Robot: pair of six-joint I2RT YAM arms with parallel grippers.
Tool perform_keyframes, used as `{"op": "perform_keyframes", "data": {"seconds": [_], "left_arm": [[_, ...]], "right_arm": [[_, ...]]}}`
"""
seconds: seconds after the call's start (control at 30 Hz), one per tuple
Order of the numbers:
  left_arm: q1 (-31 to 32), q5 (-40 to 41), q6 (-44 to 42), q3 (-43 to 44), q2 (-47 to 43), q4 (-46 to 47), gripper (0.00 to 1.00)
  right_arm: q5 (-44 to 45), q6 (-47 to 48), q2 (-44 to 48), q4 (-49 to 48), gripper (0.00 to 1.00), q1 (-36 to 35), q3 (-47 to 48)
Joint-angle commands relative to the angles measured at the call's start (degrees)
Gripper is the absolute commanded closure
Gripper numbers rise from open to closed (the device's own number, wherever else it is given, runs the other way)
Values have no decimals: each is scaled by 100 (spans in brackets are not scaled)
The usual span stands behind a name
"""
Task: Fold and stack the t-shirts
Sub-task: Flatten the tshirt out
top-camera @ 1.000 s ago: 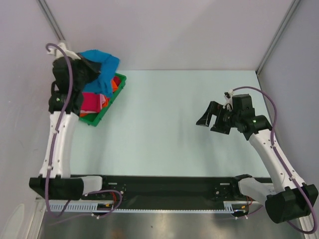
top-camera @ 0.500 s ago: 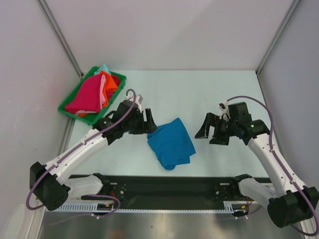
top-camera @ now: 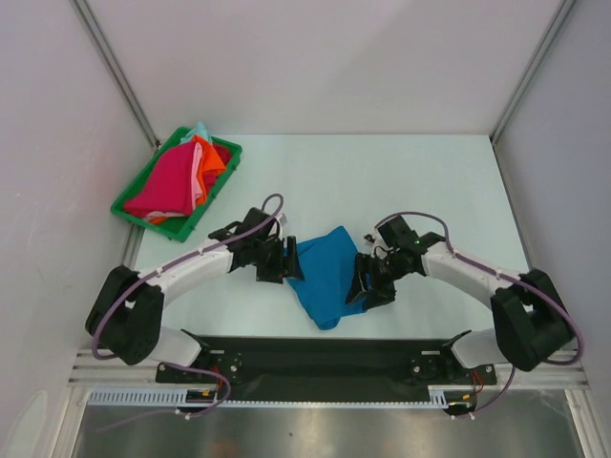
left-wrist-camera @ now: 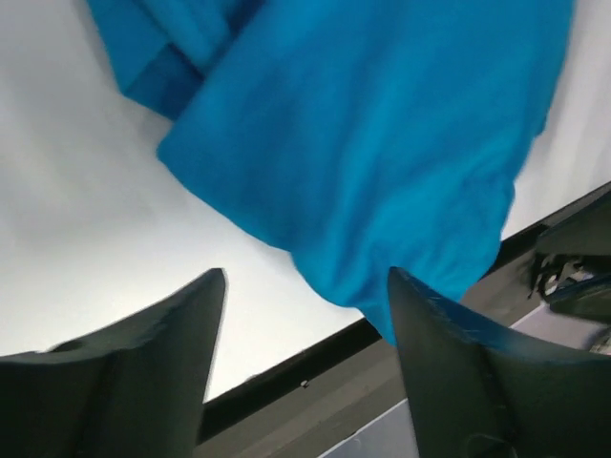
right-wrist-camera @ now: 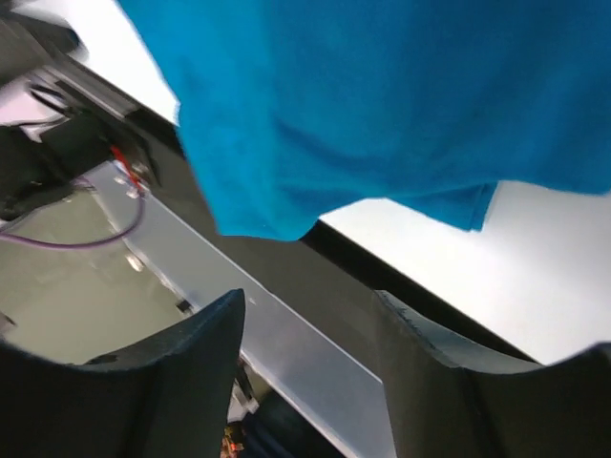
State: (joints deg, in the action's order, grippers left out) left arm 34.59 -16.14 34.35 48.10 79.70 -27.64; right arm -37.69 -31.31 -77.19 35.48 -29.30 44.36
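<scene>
Top view: the blue t-shirt [top-camera: 329, 272] lies crumpled mid-table, close to the front rail [top-camera: 315, 355], with the left gripper [top-camera: 286, 262] and right gripper [top-camera: 366, 286] at its edges. The magenta t-shirt [top-camera: 162, 186] and orange t-shirt [top-camera: 205, 162] sit in the green tray [top-camera: 205, 205], overlapping. Left wrist: fingers spread, nothing pinched; a bite here could catch doubled layers. Right wrist: also spread and empty, and a careless pull might drag the hem over the rail.
</scene>
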Motion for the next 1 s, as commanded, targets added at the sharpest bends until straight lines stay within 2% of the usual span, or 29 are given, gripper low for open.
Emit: {"op": "perform_keyframes", "data": {"seconds": [0.0, 0.03, 0.07, 0.13, 0.27, 0.33, 0.4, 0.43, 0.47, 0.5, 0.53, 0.57, 0.67, 0.73, 0.83, 0.97], "left_arm": [[-539, -661, -34, -212, 151, 644, 31], [-637, -662, -33, -265, 212, 646, 31], [-698, -819, 1, -309, 369, 846, 40], [-778, -926, -24, -310, 572, 935, 50], [-787, -1198, 2, -274, 968, 1225, 57], [-778, -1242, -7, -301, 1100, 1357, 62], [-778, -1242, -51, -240, 1188, 1332, 67], [-778, -1242, -77, -205, 1249, 1296, 78], [-787, -1216, -112, -152, 1258, 1235, 84], [-796, -1025, -130, -30, 1215, 1017, 94], [-804, -892, -200, 85, 1040, 858, 100], [-796, -769, -261, 208, 899, 709, 100], [-796, -311, -578, 936, 363, 76, 100], [-796, -171, -718, 1683, 213, -355, 100], [-735, -415, -684, 2659, 90, -550, 100], [-524, -880, -386, 3696, 116, -409, 100]], "right_arm": [[113, 177, -426, -349, 37, -435, 450], [130, 230, -550, -332, 36, -480, 451], [174, 292, -674, -279, 34, -506, 564], [394, 388, -1077, -183, 34, -576, 661], [692, 424, -1386, -296, 49, -603, 820], [746, 380, -1474, -410, 52, -612, 890], [702, 345, -1606, -498, 61, -603, 943], [684, 354, -1693, -490, 67, -603, 987], [676, 380, -1860, -464, 81, -603, 1057], [693, 458, -1896, -298, 88, -603, 1214], [754, 511, -1914, -157, 94, -603, 1346], [1024, 581, -1844, 18, 100, -595, 1487], [1814, 775, -1381, 844, 100, -393, 2041], [2037, 828, -1002, 1345, 100, 63, 2443], [2143, 1064, -403, 1978, 100, 651, 3111], [2493, 1259, 54, 2638, 100, 856, 4954]]}}
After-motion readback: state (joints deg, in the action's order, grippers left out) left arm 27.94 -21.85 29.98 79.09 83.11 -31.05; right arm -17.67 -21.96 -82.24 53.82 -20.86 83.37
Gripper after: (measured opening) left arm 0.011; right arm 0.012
